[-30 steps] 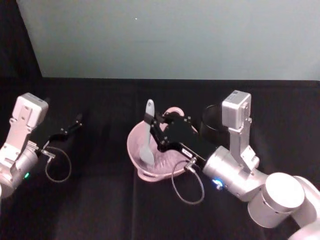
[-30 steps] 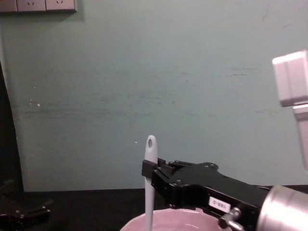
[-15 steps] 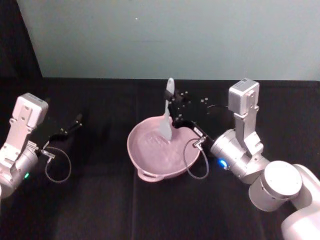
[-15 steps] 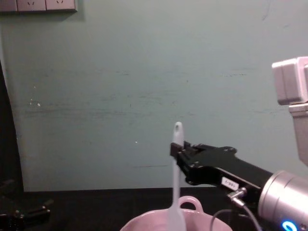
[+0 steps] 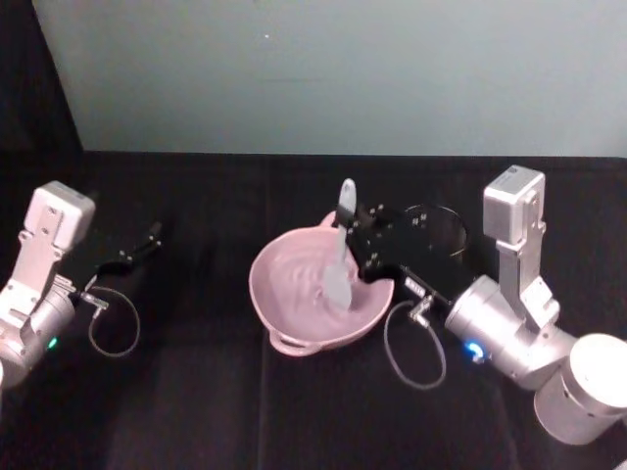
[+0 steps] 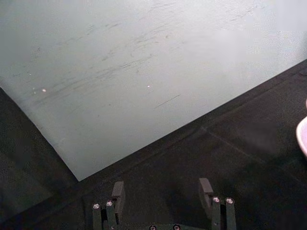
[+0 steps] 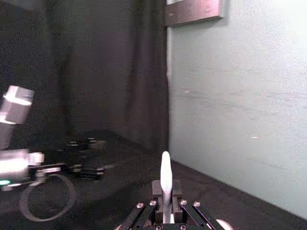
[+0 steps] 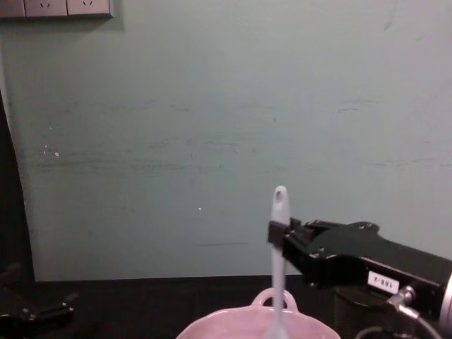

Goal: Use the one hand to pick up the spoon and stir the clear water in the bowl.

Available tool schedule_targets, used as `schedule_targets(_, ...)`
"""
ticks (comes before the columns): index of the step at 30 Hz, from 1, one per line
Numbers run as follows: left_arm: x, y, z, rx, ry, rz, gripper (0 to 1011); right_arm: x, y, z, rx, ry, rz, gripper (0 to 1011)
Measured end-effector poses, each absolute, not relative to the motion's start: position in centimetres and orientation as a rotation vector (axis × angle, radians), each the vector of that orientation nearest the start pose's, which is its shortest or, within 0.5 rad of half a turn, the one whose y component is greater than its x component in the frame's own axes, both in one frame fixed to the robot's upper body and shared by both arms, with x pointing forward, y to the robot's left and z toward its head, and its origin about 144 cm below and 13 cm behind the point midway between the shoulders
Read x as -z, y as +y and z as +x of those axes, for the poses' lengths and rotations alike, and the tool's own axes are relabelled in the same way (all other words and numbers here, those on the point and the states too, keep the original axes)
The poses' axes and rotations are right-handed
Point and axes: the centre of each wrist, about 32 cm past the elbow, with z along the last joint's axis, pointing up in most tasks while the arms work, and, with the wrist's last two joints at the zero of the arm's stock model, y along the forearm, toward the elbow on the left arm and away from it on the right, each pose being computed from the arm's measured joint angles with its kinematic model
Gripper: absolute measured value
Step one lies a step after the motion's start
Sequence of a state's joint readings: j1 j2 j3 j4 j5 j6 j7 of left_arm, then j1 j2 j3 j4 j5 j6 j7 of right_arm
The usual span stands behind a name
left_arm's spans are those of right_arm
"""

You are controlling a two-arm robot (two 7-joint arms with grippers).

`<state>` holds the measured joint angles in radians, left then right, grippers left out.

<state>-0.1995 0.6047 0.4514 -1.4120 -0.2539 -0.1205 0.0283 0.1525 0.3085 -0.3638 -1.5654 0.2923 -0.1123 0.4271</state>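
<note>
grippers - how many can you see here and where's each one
2. The right gripper is over the pink bowl, shut on the spoon. The left gripper is parked, open, over the black table at the far left.

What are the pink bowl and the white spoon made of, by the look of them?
The bowl looks like glazed ceramic: a smooth, thick pale pink wall with a moulded loop handle. The spoon, held upright by the right claw, looks like matt white plastic, thin and slim. Neither is certain from looks alone.

A pale green wall (image 8: 176, 127) and a black table.
White sockets (image 8: 56, 7) sat high on the wall; a black cloth (image 5: 196, 392) covered the table.
</note>
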Motion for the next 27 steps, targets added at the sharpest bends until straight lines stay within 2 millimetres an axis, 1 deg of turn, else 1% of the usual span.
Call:
schedule_targets(4, -114.0, 31.0, 48.9, -1.248, -0.285, 0.304, 1011, -117.2, -19.9, 47.4, 0.739, -0.109, 0.081, 110)
schedule_targets(7, -114.0, 31.0, 48.9, -1.248, -0.285, 0.304, 1011, -117.3, -19.4, 47.3, 0.721, -0.098, 0.098, 110)
schedule_targets(11, -114.0, 31.0, 48.9, -1.248, -0.285, 0.305, 1011, -117.5, -18.5, 47.7, 0.713, -0.098, 0.122, 110)
schedule_targets(14, -114.0, 31.0, 48.9, -1.248, -0.285, 0.304, 1011, -117.5, -17.8, 48.6, 0.732, -0.120, 0.138, 110)
schedule_targets(18, -114.0, 31.0, 48.9, -1.248, -0.285, 0.305, 1011, -117.2, -17.6, 49.8, 0.760, -0.141, 0.133, 110)
schedule_targets(23, -114.0, 31.0, 48.9, -1.248, -0.285, 0.305, 1011, -116.8, -17.7, 51.1, 0.799, -0.165, 0.115, 110)
schedule_targets(27, -114.0, 31.0, 48.9, -1.248, -0.285, 0.305, 1011, -116.5, -18.4, 51.9, 0.846, -0.201, 0.104, 110)
